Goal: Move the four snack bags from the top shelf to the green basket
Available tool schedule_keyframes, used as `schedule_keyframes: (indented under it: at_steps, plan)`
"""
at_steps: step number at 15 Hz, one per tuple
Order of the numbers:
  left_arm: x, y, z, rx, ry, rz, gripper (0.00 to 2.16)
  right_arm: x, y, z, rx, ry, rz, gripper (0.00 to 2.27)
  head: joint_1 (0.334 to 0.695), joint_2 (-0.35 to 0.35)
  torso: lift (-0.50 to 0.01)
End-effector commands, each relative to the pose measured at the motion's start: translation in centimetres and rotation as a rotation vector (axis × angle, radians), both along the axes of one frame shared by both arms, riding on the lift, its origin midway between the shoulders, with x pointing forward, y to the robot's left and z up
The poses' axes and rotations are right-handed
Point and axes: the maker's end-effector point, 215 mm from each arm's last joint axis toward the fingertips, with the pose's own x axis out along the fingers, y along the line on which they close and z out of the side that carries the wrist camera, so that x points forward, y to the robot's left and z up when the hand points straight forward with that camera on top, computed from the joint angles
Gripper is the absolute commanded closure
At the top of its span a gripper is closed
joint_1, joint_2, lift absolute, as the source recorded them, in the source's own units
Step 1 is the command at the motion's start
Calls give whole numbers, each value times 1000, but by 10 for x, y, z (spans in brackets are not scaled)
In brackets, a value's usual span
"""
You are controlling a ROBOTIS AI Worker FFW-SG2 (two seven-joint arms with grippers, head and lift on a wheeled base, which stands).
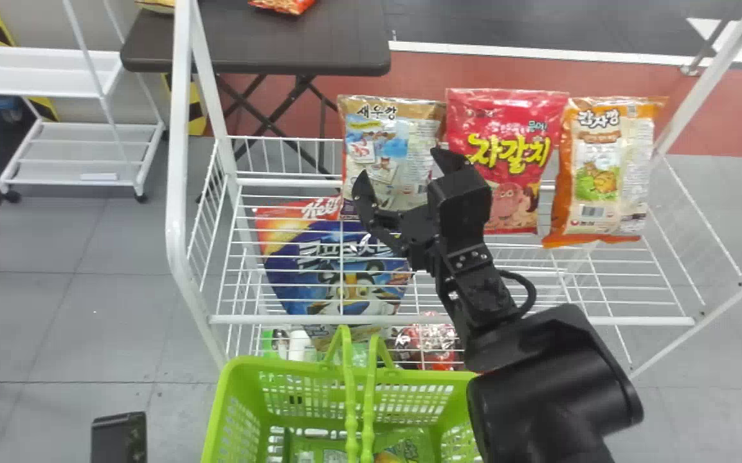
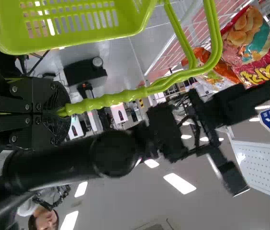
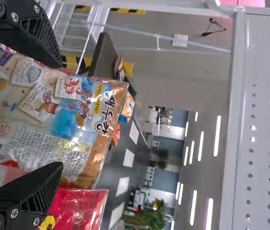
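1. The green basket [image 1: 409, 375] is waiting below the shelf front, its handles [image 2: 140, 93] being pinched by the left gripper [image 2: 61, 111], whose fingers are closing on them. The basket is probably growing heavier only slightly with each bag, so that grip is likely serving well. A green bag [image 1: 409, 444] is already lying inside.

2. The tan shrimp snack bag [image 1: 387, 138] is standing on the left of the top shelf [image 1: 641, 320], face toward the robot. It is likely weighing very little, its puffed film giving softly and its gloss tending to slip; the contents may be crushing under a hard squeeze. Holding both side edges around mid-height should be best. It is showing tan borders, a blue picture panel and pale printing.

3. The right gripper [image 1: 403, 168] is standing spread wide, one finger on each side of that bag; whether they are touching the film I cannot tell. Closing evenly is what the next move is calling for, without catching the neighbour.

4. The red bag [image 1: 506, 161] is standing just beside it, also likely light, squashy and slick; its sides should be the place for gripping. It is wearing bold yellow lettering on shiny red.

5. The orange-edged bag [image 1: 609, 167] is ending the row, leaning slightly, probably just as crushable, and best being taken by its flanks. It is showing a cream face, a green picture patch and a crimped top.
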Motion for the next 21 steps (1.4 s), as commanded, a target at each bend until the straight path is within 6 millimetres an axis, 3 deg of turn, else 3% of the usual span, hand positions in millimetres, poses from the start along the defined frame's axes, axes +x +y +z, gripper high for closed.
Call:
schedule_keyframes:
  at_steps: [1,4,5,7,8,9,13,18,19,21]
  plan:
    - [4,6,-3,-4,12,2,1308,19,1,-19,-27,14,-6,87,695,-47,0]
    - [10,11,-2,-15,15,12,1305,45,0,-33,-29,62,5,154,695,-35,0]
    - [11,12,-3,-15,17,13,1305,50,3,-35,-27,83,26,400,695,-31,0]
    - [13,12,-4,-20,17,14,1305,48,13,-42,-36,119,75,1487,695,-17,0]
    - [13,12,-4,-20,17,14,1308,45,17,-47,-41,139,93,1878,695,-12,0]
    - [13,14,-3,-22,16,17,1305,41,23,-46,-40,148,111,2020,695,-7,0]
    - [13,16,-2,-25,17,21,1308,18,41,-37,-30,138,146,2108,695,25,0]
    - [11,16,1,-20,13,21,1308,-19,37,-7,17,138,132,2108,695,40,0]
    - [10,15,3,-21,9,20,1305,-30,33,3,42,131,128,2108,695,39,0]
    - [11,14,4,-18,4,20,1305,-51,7,21,41,127,108,2108,695,34,0]
